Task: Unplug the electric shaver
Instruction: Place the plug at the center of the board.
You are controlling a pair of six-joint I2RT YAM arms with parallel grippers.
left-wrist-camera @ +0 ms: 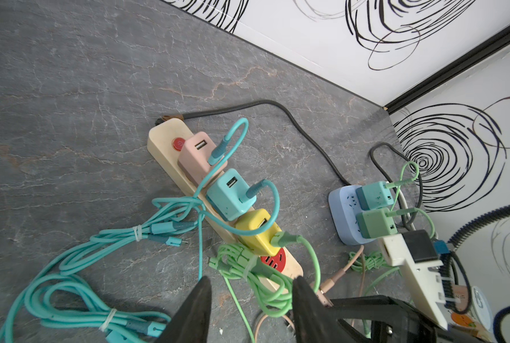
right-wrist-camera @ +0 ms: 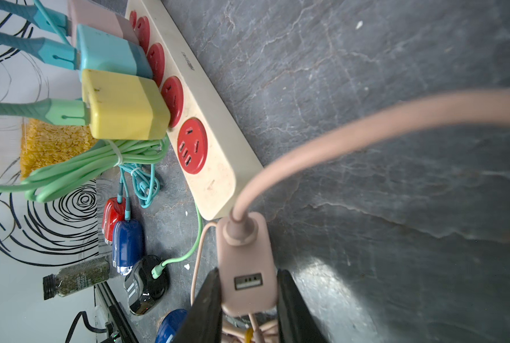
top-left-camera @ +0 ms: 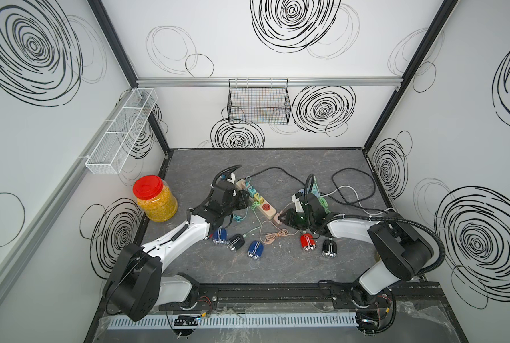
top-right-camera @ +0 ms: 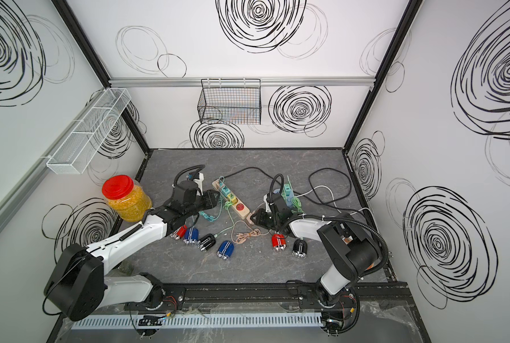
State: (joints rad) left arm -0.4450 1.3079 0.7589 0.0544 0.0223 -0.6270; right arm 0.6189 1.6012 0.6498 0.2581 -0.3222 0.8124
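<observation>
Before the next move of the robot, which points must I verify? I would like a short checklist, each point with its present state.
1. Right gripper shut on the pink adapter: ok.
2. Pink adapter out of the power strip: ok; it is held past the strip's end, and the end socket is empty.
3. Left gripper holding nothing: ok; it is open.
4. Left gripper clear of the green cable bundle: cannot tell; the bundle shows between its open fingers.
5. Yellow adapter seated in the strip: ok.
6. Pink cable free of any shaver: cannot tell; its far end is not clear.
</observation>
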